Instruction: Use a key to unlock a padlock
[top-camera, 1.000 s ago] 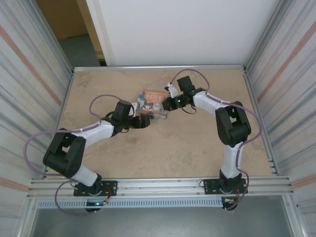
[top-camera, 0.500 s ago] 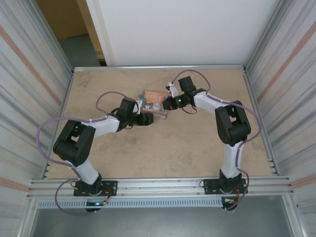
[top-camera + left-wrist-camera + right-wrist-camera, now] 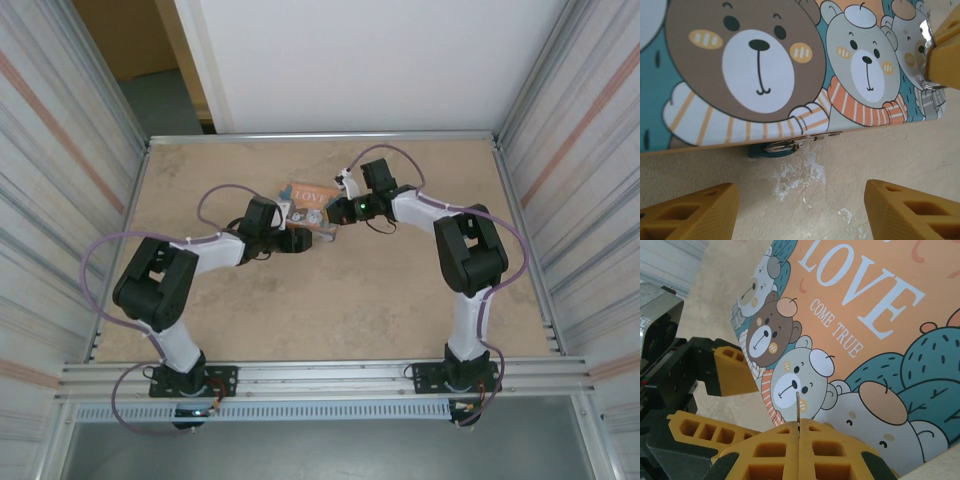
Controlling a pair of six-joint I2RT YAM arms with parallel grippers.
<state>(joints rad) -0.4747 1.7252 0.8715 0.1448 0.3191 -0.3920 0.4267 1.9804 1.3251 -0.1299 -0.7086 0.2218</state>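
**Left pincer gapes at the padlock, right pincer pinches the key**

We see the left pincer (image 3: 800, 202) low over the table (image 3: 920, 150), its jaws spread wide and gripping nothing. Its two yellow fingers (image 3: 695, 212) sit in the bottom corners of the left wrist view with bare table between them. Just beyond that gap lies the padlock (image 3: 767, 150), a tiny dark teal body with a small greyish metal part. It is tucked under the lower edge of the bear-printed side of the box (image 3: 760, 60), at the metal clasp on the box's front. A few white flecks (image 3: 795, 175) mark the table just in front of it. Neither finger touches the padlock or the box.

The right pincer (image 3: 798, 432) is closed, its yellow fingers pressed together. The key (image 3: 798, 407), a thin metal blade seen edge-on, sticks out of the seam between them. It points towards the grey bear on the box's orange "LOVE" face; we cannot tell whether it touches the box.

From above, both pincers sit at the box, the left one reaching in from the left at its near side and the right one from the right at its right edge, close to each other.
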